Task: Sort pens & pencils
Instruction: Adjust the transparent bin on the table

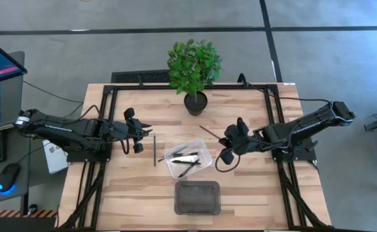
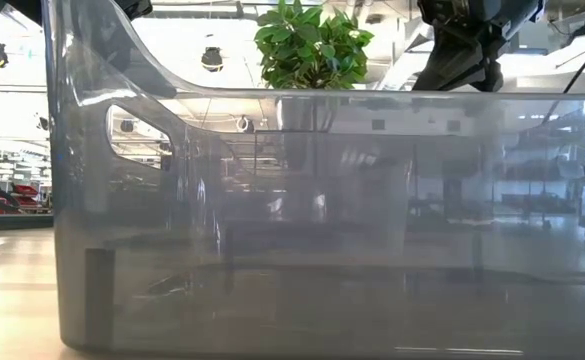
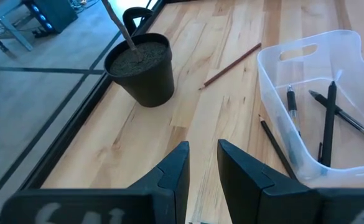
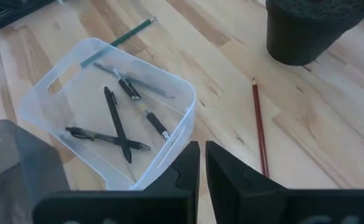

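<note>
A: Three pencils lie loose on the table seen from above: a green pencil (image 1: 154, 150) just beside the clear bin (image 1: 204, 149), a dark one against its wall, a red pencil (image 1: 209, 133) between the bin and the plant pot (image 1: 195, 104). The pens (image 1: 185, 159) are already in the clear bin. The dark bin (image 1: 197, 197) looks empty.

B: And at table height?

A: Only the dark bin's wall (image 2: 272, 220) fills it; nothing visible inside.

B: Left wrist?

A: The left gripper (image 3: 203, 168) hangs empty, fingers narrowly apart, near the green pencil (image 3: 275, 143).

B: Right wrist?

A: The right gripper (image 4: 202, 163) is nearly pressed together, holding nothing, just beside the red pencil (image 4: 259, 126). I'd judge the pens done and three pencils left.
</note>
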`<state>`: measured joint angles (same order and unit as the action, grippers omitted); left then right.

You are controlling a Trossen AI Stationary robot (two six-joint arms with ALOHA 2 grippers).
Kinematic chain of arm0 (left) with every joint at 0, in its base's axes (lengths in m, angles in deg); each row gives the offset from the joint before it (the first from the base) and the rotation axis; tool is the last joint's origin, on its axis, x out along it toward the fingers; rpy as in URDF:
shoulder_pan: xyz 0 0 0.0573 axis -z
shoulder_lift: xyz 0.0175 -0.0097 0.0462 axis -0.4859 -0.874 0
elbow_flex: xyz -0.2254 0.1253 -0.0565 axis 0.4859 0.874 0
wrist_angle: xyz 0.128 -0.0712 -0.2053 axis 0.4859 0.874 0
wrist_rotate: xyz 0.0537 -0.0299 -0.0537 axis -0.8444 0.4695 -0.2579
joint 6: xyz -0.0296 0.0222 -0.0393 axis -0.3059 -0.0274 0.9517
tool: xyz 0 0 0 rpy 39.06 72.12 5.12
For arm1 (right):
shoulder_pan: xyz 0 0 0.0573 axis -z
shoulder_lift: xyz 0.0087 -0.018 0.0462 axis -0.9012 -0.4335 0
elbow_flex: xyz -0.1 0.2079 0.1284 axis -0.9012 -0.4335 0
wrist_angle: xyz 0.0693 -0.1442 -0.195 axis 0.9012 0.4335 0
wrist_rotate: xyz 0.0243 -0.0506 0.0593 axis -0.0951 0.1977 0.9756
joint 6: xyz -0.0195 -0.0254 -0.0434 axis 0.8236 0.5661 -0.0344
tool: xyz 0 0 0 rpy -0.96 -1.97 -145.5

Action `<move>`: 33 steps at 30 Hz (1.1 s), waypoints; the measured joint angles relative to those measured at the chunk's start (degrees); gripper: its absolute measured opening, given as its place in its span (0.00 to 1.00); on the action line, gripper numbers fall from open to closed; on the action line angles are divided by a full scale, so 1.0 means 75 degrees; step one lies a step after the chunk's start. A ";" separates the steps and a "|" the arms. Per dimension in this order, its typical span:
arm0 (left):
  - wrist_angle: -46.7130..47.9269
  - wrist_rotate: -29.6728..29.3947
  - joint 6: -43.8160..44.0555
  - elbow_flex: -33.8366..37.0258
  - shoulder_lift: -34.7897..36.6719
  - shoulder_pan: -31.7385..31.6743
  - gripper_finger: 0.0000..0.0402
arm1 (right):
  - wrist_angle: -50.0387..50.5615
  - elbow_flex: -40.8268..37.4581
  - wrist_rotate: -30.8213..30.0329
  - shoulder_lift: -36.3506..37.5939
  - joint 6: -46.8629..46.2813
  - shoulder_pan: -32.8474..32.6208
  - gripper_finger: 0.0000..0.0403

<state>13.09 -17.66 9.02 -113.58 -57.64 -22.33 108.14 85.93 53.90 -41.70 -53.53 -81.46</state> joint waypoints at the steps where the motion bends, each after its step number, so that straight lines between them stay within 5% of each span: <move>1: -0.0013 -0.0002 0.0000 0.0000 0.0000 0.0002 0.19 | 0.0000 0.0000 0.0000 0.0000 0.0000 0.0006 0.12; 10: -0.0050 -0.0218 -0.0002 0.0000 0.0000 0.0000 0.35 | -0.0002 0.0000 0.0003 0.0000 0.0004 0.0221 0.12; 18: 0.0416 0.1026 0.0430 0.0003 0.0000 0.0002 0.55 | 0.0086 0.0000 0.0003 0.0000 0.0012 0.0370 0.12; 25: -0.0161 0.1004 -0.0309 0.0006 -0.0270 -0.0252 0.57 | 0.0260 0.0000 0.0003 0.0000 0.0301 0.0438 0.12; 33: 0.0054 0.2393 -0.1599 -0.1098 -0.1550 -0.1504 0.54 | 0.0256 0.0000 0.0006 0.0000 0.0603 0.0694 0.12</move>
<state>13.49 0.29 -2.98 -121.82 -69.26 -33.60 110.07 85.93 53.94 -41.70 -49.01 -76.26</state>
